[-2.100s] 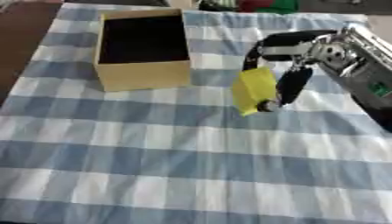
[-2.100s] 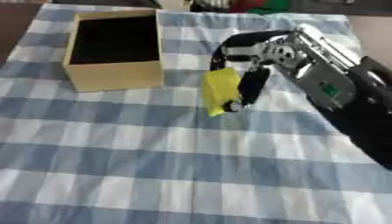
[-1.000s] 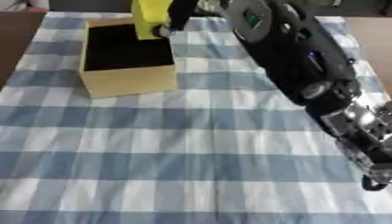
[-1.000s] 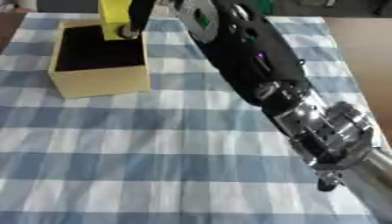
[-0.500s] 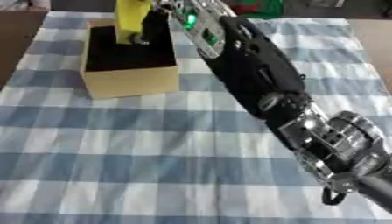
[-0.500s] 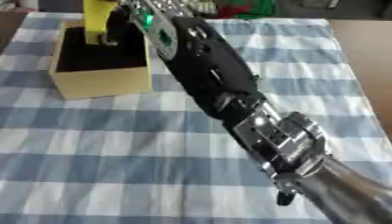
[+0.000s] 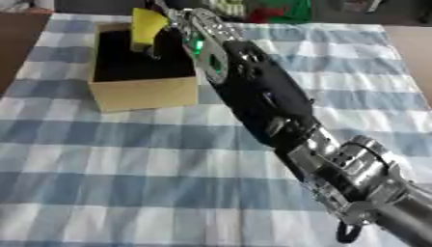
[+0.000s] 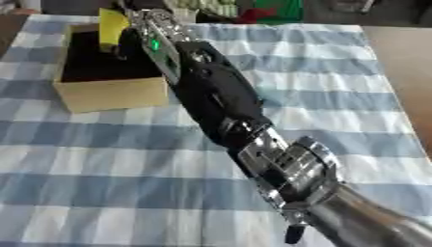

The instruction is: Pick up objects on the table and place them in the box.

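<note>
Reaching across the tabletop (image 7: 101, 193) toward its far left corner, the right hand (image 7: 168, 21) is grasping a thick yellow block (image 7: 148, 26) in its fingers above the open cardboard box (image 7: 139, 91). Probably light and pliable, the block is hanging from its upper edge.

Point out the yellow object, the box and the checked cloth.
yellow object (image 7: 148, 27): left eye view, on its flat yellow face.
box (image 7: 145, 93): left eye view, on its near outer wall.
checked cloth (image 7: 118, 183): left eye view, on a bare part.
</note>
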You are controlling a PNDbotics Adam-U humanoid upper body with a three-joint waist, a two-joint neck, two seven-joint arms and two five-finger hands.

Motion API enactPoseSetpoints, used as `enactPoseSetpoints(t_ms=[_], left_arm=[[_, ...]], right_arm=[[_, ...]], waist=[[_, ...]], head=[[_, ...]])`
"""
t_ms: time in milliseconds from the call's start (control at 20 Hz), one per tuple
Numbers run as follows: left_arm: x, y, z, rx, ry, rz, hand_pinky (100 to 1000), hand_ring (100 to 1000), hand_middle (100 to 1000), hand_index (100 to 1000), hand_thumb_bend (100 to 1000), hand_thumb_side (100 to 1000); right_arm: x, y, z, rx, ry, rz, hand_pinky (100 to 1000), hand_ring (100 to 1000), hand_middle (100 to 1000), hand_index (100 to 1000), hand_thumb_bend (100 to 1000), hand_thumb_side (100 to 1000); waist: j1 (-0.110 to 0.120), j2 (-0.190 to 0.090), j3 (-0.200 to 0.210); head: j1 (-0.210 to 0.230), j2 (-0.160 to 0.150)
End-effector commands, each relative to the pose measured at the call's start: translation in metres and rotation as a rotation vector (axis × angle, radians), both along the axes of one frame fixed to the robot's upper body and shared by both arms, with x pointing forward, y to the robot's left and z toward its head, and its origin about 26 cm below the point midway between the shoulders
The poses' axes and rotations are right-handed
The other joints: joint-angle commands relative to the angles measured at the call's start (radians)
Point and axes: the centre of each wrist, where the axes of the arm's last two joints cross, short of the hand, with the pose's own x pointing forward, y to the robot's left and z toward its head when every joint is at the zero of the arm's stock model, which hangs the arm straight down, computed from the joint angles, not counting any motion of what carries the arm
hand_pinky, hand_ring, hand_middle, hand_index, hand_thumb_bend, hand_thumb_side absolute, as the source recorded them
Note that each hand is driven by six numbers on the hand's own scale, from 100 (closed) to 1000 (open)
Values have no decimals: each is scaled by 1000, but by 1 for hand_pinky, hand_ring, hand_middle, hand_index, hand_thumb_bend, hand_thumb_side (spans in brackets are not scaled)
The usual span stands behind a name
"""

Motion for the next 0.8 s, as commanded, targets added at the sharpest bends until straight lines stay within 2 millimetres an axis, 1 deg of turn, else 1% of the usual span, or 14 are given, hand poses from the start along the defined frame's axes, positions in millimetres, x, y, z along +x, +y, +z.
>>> enactPoseSetpoints(t_ms=[50, 100, 150, 200, 250, 300, 350, 400, 450, 500, 600, 800], left_arm=[[-2, 0, 7, 10, -26, -6, 954, 698, 519, 719, 100, 252], [-2, 0, 7, 9, -26, -6, 954, 698, 519, 719, 100, 252], [-2, 0, 7, 9, -26, -6, 954, 698, 519, 719, 100, 252], [-2, 0, 7, 8, -25, -6, 954, 698, 519, 719, 100, 252], [-2, 0, 7, 8, -25, -6, 954, 698, 519, 719, 100, 252], [-2, 0, 7, 8, -24, -6, 954, 698, 519, 719, 100, 252], [-2, 0, 7, 8, -23, -7, 954, 698, 519, 719, 100, 252], [-2, 0, 7, 8, -23, -7, 954, 698, 519, 719, 100, 252], [-2, 0, 7, 9, -22, -7, 954, 698, 519, 719, 100, 252], [-2, 0, 7, 9, -22, -7, 954, 698, 519, 719, 100, 252], [-2, 0, 7, 10, -22, -7, 954, 698, 519, 719, 100, 252], [-2, 1, 6, 9, -19, -6, 954, 698, 518, 718, 100, 254]], right_arm=[[-1, 4, 9, -20, 3, 29, 948, 977, 718, 864, 100, 100], [0, 4, 8, -33, 14, 36, 949, 984, 750, 886, 100, 100], [0, 4, 8, -44, 22, 41, 951, 988, 763, 898, 100, 100], [-1, 5, 8, -53, 29, 51, 964, 1000, 813, 944, 110, 100], [-1, 6, 9, -59, 34, 63, 965, 1000, 817, 948, 121, 100], [-2, 6, 12, -65, 34, 77, 976, 1000, 836, 970, 192, 190], [-3, 7, 15, -72, 32, 90, 980, 1000, 844, 982, 221, 215], [-4, 8, 18, -82, 27, 100, 988, 1000, 861, 1000, 276, 270], [-4, 8, 20, -95, 20, 105, 990, 1000, 866, 1000, 305, 288], [-5, 8, 22, -112, 8, 102, 995, 1000, 878, 1000, 337, 329], [-5, 7, 26, -141, -25, 83, 1000, 1000, 893, 1000, 363, 344], [-4, 4, 31, -149, -94, 34, 1000, 1000, 885, 1000, 354, 343]], waist=[[6, -16, 4], [7, -15, 5], [7, -15, 5], [7, -14, 6], [8, -14, 6], [8, -14, 5], [8, -14, 5], [7, -14, 4], [7, -14, 3], [7, -14, 3], [7, -15, 3], [7, -16, 3]], head=[[-6, -10], [-6, -10], [-6, -10], [-7, -10], [-7, -10], [-6, -9], [-5, -8], [-4, -7], [-3, -7], [-2, -7], [-1, -8], [-2, -11]])
